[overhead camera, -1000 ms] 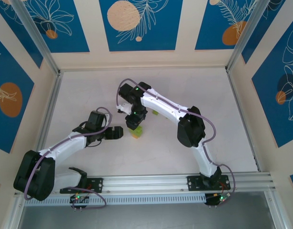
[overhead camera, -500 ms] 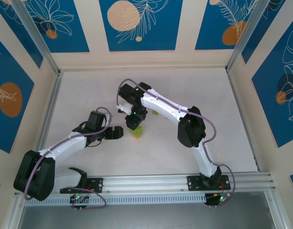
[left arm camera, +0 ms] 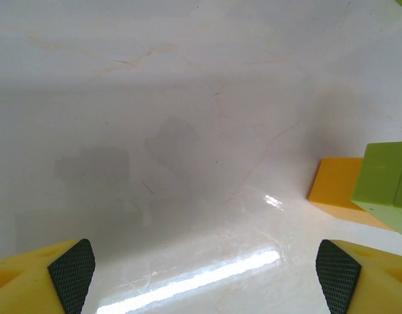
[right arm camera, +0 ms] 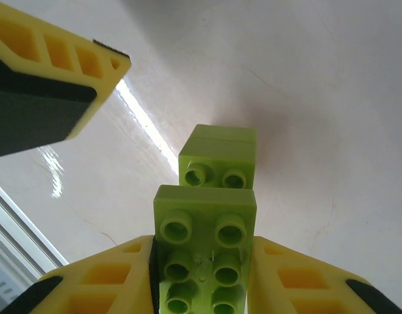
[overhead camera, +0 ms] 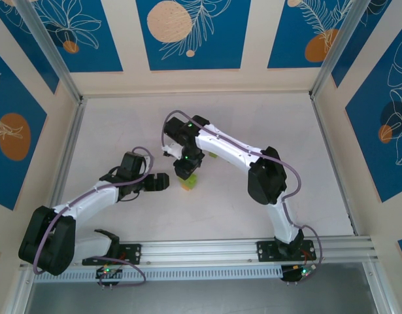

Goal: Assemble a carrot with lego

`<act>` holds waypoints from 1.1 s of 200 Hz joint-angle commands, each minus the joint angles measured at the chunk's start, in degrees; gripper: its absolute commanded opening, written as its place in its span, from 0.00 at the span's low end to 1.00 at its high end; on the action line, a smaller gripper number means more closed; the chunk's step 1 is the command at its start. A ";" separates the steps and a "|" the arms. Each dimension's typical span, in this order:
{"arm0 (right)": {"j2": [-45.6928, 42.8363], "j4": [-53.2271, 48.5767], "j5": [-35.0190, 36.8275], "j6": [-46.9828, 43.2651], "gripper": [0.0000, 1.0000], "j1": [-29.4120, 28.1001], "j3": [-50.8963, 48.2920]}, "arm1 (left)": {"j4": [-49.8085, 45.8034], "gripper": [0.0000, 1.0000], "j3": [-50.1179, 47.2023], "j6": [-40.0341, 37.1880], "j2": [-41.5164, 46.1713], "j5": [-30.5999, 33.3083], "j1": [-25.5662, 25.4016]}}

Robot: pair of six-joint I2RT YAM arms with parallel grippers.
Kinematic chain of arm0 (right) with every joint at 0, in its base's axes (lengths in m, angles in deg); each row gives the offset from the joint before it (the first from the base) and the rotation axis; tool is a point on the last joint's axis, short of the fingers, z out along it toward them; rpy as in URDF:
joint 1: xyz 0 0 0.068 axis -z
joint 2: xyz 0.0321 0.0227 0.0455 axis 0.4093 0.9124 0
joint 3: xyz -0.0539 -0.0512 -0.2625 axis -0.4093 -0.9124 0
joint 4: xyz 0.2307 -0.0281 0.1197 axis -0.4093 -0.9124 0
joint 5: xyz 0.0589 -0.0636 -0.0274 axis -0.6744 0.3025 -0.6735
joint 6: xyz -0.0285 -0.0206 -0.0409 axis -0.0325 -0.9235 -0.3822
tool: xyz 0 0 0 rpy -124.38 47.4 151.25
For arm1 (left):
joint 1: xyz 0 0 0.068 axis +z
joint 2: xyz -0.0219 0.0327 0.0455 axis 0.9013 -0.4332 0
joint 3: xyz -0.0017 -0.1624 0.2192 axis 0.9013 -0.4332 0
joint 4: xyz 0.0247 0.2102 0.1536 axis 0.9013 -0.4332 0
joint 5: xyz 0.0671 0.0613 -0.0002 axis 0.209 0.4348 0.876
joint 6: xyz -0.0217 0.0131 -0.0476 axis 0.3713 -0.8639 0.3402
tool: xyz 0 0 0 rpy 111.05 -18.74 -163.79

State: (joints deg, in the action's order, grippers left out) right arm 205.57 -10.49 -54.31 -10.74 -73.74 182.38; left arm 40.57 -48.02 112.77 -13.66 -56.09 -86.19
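In the top external view, the left tool (overhead camera: 160, 182) lies low over the white counter (overhead camera: 122, 131) and points to the right. Just beside its tip is the small lego pile (overhead camera: 187, 184), orange below and green on top. The right tool (overhead camera: 185, 171) comes down on this pile from behind. One loose green brick (overhead camera: 214, 155) lies further back, partly behind the right arm.

In the left wrist view, the fingers of the left tool (left arm camera: 204, 268) are spread wide and hold nothing. Their black pads (left arm camera: 71, 271) stand at the two lower corners. The orange brick (left arm camera: 336, 188) lies flat on the counter at the right side. A lime-green brick (left arm camera: 384, 173) covers its right end; I cannot tell if it rests on it.

In the right wrist view, the right tool (right arm camera: 204, 242) is pinching the held green brick (right arm camera: 204, 261) between its two yellow fingers. The long axis of this brick runs along the fingers, away from the camera, and its studs face the camera. Just beyond its far end is a second green brick (right arm camera: 218, 154), showing two studs; I cannot tell if the two touch. One finger of the left tool (right arm camera: 57, 65) is at the upper left.
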 commanded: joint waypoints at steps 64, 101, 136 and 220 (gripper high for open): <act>0.61 -0.53 2.56 4.49 0.32 -1.37 -6.28 | 0.27 0.91 -0.68 0.67 0.76 -1.10 0.69; -0.19 3.45 0.77 7.56 0.32 -1.39 -9.52 | 0.34 0.91 -0.72 0.67 0.63 -1.19 0.69; 0.23 4.74 0.63 7.96 0.32 -1.37 -11.38 | 0.44 0.90 -0.77 0.67 0.68 -1.30 0.68; 0.04 6.97 2.02 8.82 0.31 -1.57 -17.24 | 0.54 0.90 -0.84 0.67 0.72 -1.41 0.68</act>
State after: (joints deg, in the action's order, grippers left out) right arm 199.87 1.69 -52.58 -3.64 -74.46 171.43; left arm 40.92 -48.35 112.77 -13.66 -56.35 -86.19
